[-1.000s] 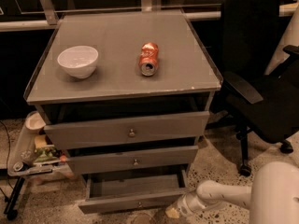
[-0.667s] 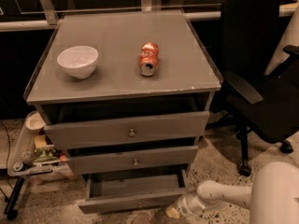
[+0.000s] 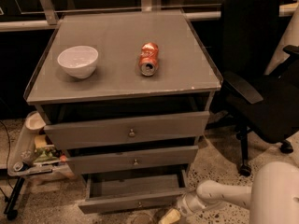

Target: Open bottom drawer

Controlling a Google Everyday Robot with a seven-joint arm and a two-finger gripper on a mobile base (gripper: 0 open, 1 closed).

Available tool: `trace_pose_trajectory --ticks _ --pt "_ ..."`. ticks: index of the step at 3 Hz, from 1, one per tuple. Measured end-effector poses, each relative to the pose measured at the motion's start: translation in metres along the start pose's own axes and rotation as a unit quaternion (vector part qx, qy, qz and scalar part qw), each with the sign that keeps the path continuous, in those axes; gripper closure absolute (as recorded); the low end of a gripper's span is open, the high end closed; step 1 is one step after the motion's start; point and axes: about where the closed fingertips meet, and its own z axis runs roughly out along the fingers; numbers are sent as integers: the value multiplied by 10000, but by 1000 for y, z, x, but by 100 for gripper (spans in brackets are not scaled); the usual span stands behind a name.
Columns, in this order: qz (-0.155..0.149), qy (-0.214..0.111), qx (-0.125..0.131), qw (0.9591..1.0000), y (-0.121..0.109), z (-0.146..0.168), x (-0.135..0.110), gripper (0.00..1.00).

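Observation:
The bottom drawer point(image 3: 126, 200) is the slimmest grey front of three, lowest in the grey cabinet point(image 3: 122, 90). It stands pulled out, showing its plain grey tray point(image 3: 133, 185) and a tiny knob on the front. My gripper point(image 3: 169, 216) is at the bottom edge of the view, just left of and below the drawer's front right corner, on the end of my white arm point(image 3: 219, 195).
A white bowl point(image 3: 78, 61) and a crushed orange can point(image 3: 148, 59) lie on the cabinet top. A black office chair point(image 3: 261, 78) stands close on the right. A cluttered low cart point(image 3: 32, 155) stands at the left.

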Motion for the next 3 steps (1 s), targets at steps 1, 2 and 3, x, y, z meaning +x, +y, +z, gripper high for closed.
trace_pose_trajectory --ticks 1,2,3 --pt "-142 -36 56 9999 6 -3 -2 0" --pt "-358 -216 99 9991 25 -24 -8 0" --pt "-566 -274 161 9979 39 -41 -17 0"
